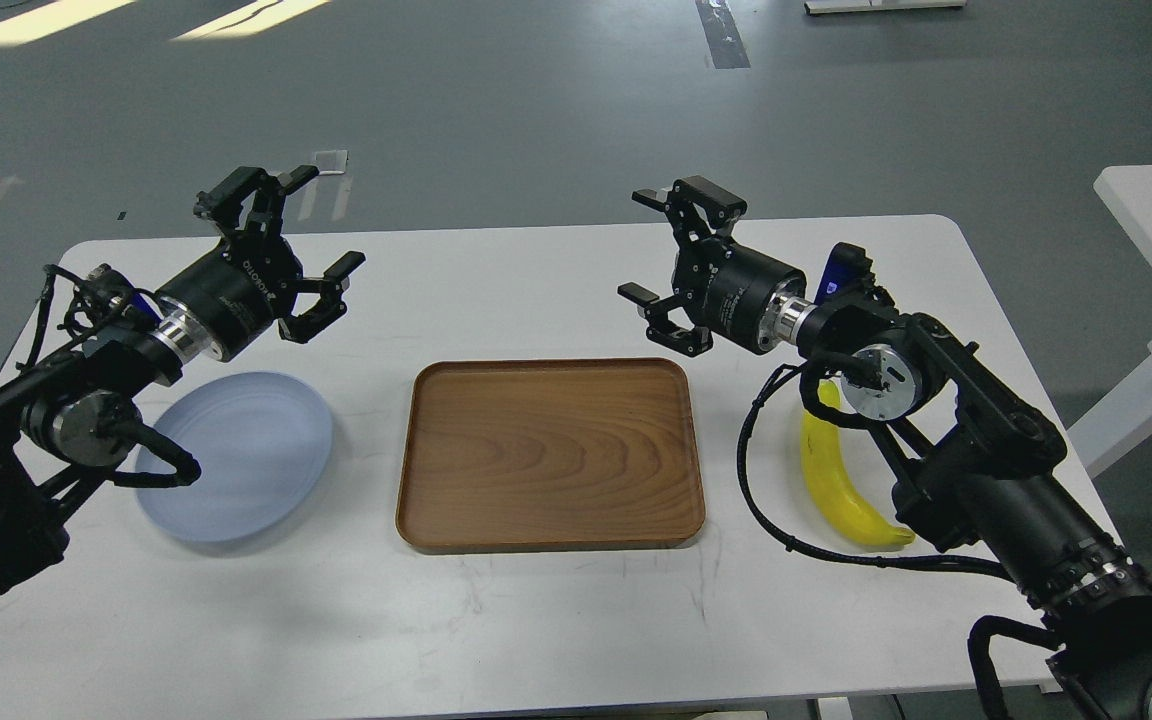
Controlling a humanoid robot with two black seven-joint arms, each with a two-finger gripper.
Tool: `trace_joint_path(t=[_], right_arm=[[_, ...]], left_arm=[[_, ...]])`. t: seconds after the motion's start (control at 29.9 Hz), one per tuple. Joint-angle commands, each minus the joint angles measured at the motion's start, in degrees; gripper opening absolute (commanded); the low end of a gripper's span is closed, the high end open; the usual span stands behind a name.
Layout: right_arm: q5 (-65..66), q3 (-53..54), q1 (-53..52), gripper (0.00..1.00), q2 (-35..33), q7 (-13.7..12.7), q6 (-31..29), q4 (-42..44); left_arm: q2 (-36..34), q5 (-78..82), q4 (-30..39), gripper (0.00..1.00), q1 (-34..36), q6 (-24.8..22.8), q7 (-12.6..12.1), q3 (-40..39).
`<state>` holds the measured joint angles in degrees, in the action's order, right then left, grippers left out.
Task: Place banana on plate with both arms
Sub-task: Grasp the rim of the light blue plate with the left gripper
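Below the right arm's spread fingers (644, 294), the banana (841, 490) lies untouched

The surface (556, 620) carries three items in a row. The plate (246, 455) lies below and nearer than the left gripper (291, 235), whose jaws stand spread. The tray (550, 455) sits centred, between both sets of jaws and nearer than them. The banana (841, 490) lies right of the tray, below and right of the right gripper (666, 245), jaws spread, partly hidden by that arm.

White table (536, 620), grey sunlit floor (536, 110)
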<state>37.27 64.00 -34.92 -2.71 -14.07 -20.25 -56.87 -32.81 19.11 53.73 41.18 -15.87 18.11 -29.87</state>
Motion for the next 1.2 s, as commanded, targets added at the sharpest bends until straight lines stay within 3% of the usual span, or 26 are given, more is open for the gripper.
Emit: trace_joint_path(t=[0.0,0.1,0.37,0.5,0.67,1.17], right_arm=[[-0.09,2.51,0.29,1.00,-0.19,0.36,-0.05,-0.43],[-0.18,4.02,0.29,1.00,-0.71,0.45,-0.14,-0.44],[-0.36,4.90,0.20,1.00,-2.47,0.45,-0.31,-3.25],[-0.36,6.83,0.11,1.00,-2.56,0.54,-0.31,-3.86],[-0.44,7.36,0.11,1.00,-2.82,0.54,-0.31,-3.95],[-0.45,8.07,0.38,1.00,-4.40,0.54,-0.31,-4.04]], left_arm=[[-6.80,26.66,8.28,0.98,-0.13,15.03,2.01,0.60],[-14.36,46.74,13.32,0.98,-2.59,22.44,2.28,4.10],[-22.99,53.22,7.28,0.97,-4.53,25.62,4.66,17.63],[-22.74,53.22,0.42,0.97,-4.97,30.45,4.74,25.63],[-22.65,52.61,-0.38,0.97,-7.07,33.00,4.66,27.41],[-18.34,52.16,-3.90,0.95,-10.07,33.62,4.83,27.41]])
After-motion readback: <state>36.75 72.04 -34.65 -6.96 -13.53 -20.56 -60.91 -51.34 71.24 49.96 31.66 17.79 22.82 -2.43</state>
